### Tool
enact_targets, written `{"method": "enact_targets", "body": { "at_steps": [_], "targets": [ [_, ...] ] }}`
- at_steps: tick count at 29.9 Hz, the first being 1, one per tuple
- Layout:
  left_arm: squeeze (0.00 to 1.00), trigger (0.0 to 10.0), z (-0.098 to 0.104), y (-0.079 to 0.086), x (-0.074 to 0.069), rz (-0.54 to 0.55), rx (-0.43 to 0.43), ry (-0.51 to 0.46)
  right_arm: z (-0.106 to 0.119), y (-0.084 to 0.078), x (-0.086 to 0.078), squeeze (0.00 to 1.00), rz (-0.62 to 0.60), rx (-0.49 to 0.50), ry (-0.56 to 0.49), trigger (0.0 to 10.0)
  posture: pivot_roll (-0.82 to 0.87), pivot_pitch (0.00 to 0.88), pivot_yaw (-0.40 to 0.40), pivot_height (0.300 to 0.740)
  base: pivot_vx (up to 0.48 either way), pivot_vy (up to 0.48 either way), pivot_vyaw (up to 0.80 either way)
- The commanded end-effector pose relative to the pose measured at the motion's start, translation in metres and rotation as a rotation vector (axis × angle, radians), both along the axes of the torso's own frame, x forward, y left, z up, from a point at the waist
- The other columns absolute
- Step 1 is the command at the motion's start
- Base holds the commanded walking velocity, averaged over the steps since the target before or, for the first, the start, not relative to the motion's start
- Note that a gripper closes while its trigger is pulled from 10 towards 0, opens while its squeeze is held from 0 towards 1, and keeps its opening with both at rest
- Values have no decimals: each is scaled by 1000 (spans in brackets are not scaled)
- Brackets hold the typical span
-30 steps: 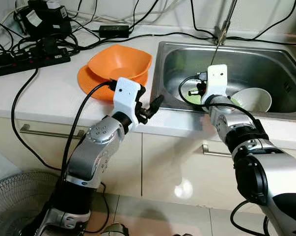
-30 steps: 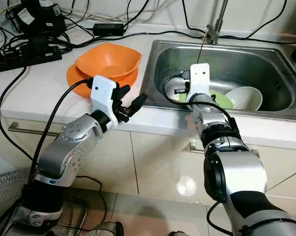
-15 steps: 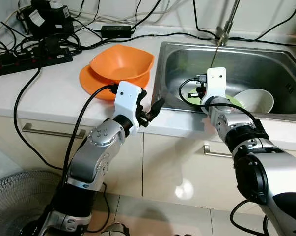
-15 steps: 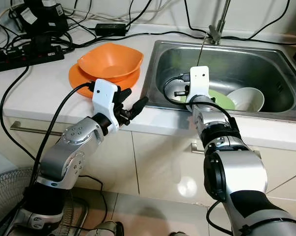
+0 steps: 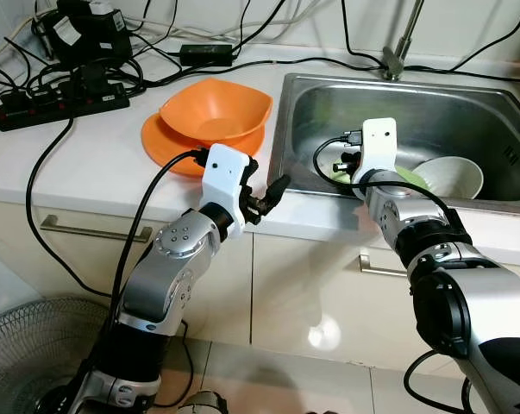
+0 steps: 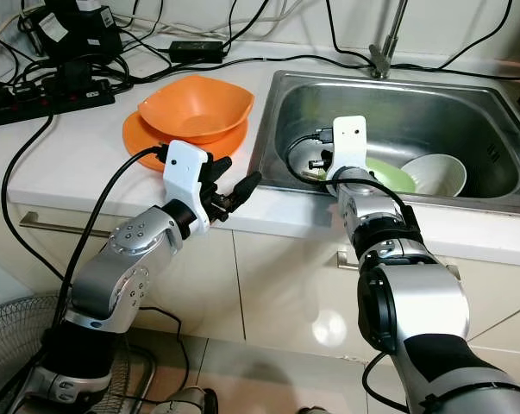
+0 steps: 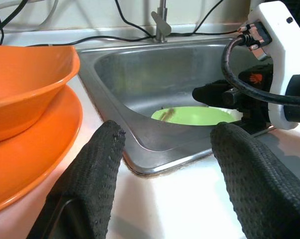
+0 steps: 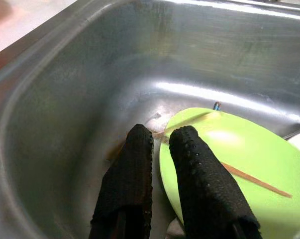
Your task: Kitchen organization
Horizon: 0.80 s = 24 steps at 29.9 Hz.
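Note:
A steel sink point(image 5: 285, 112) holds a green plate point(image 8: 229, 174) with thin wooden chopsticks point(image 8: 254, 179) lying across it, and a white bowl point(image 5: 454, 172) beside it. My right gripper point(image 8: 160, 137) is down in the sink at the plate's near rim. Its fingers stand a narrow gap apart, with a chopstick showing between them. An orange bowl point(image 5: 216, 108) sits on an orange plate point(image 5: 160, 142) on the white counter left of the sink. My left gripper point(image 5: 272, 191) hovers open and empty over the counter's front edge, by the sink's left corner.
A faucet point(image 5: 397, 47) rises behind the sink. A black power strip point(image 5: 57, 95), adapters and many cables crowd the counter's back left. Cabinet fronts with metal handles point(image 5: 87, 231) run below. A floor fan point(image 5: 27, 345) stands at the lower left.
A thin stick that stood up from my right gripper toward the faucet is gone from there. Both arms have hardly moved, and the view has shifted slightly.

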<state>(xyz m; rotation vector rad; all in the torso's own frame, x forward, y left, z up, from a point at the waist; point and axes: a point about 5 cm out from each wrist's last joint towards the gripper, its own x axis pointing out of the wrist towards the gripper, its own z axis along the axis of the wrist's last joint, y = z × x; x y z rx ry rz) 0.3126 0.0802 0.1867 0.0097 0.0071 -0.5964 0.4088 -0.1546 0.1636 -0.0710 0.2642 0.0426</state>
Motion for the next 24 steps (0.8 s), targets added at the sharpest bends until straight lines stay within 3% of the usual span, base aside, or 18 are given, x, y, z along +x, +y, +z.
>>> {"method": "enact_targets", "body": {
  "at_steps": [1,5,14,18,22,24],
  "targets": [
    [0,10000,-1,-1,-1,-5,13,8,3,3,1,0,6,-11,-5,10000,188,54,4,740,0,0,0],
    [0,10000,0,0,0,2,17,-6,17,2,5,0,-6,-38,-112,10000,187,57,4,740,0,0,0],
    [0,10000,14,6,6,73,-16,-84,58,14,-1,0,81,-46,-537,10000,174,57,4,740,0,0,0],
    [0,10000,18,16,15,151,-43,-89,55,13,-11,0,52,-1,-642,10000,164,54,10,740,0,0,0],
    [0,10000,18,22,16,224,-32,-112,52,7,-17,0,8,41,-684,10000,151,52,17,740,0,0,0],
    [0,10000,28,41,25,311,-68,-162,43,-4,-25,0,-76,47,-714,10000,147,48,20,740,0,0,0]
  ]
}}
